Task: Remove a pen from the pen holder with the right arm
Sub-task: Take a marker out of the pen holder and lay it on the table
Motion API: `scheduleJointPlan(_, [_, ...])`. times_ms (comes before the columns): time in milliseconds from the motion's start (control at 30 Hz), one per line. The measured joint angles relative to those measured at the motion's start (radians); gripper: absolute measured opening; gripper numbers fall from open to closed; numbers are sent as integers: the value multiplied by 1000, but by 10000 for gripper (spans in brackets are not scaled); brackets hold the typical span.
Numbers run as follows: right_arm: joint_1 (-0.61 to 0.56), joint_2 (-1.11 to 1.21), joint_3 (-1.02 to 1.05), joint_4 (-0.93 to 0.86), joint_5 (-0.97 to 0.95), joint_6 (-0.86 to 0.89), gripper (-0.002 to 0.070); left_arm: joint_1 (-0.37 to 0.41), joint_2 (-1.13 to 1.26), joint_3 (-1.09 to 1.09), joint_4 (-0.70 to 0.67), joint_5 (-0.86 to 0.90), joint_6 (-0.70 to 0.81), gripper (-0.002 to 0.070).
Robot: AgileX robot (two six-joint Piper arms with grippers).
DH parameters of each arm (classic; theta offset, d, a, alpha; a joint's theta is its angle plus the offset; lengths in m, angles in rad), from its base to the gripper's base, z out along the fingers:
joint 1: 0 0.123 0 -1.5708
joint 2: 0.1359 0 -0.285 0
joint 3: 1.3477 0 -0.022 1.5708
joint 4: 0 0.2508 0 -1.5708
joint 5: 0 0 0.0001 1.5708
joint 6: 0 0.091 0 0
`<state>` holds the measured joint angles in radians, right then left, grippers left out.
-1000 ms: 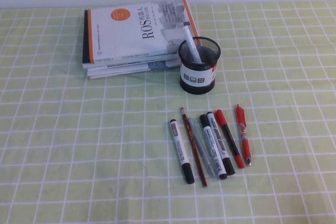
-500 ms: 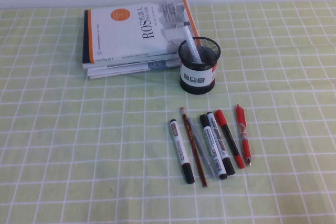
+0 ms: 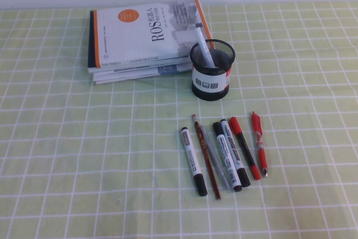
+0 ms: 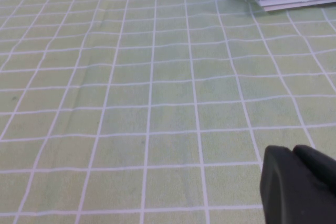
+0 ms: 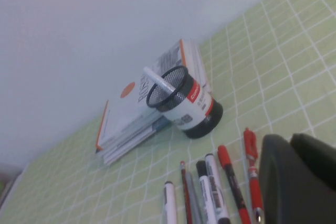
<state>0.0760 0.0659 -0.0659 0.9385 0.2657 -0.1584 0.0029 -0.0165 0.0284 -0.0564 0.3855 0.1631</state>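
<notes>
A black mesh pen holder [image 3: 212, 70] [image 5: 188, 103] stands on the green checked cloth, just in front of a stack of books. One pale pen [image 3: 204, 52] [image 5: 160, 79] leans in it, its top sticking out over the rim. My right gripper [image 5: 290, 141] is out of the high view; its wrist view shows it shut and empty, hanging well short of the holder, above the red pens lying on the cloth. My left gripper [image 4: 294, 151] is shut too, empty, over bare cloth away from the holder.
Several pens lie in a row in front of the holder: a white marker [image 3: 193, 161], a pencil [image 3: 206, 156], two black-capped markers [image 3: 229, 154] and two red pens [image 3: 259, 143]. The book stack [image 3: 142, 37] lies behind the holder, towards the left.
</notes>
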Motion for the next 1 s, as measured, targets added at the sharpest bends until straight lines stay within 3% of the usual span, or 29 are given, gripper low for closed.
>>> scheduleJointPlan(233, [0,300,-175,-11,119,-170,-13,0,0,0,0,0,0,-6])
scheduleJointPlan(667, [13,780,-422,7,125,-448,-12,0,0,0,0,0,0,-6])
scheduleJointPlan(1000, [269,1157,-676,-127,56,-454,-12,0,0,0,0,0,0,-6])
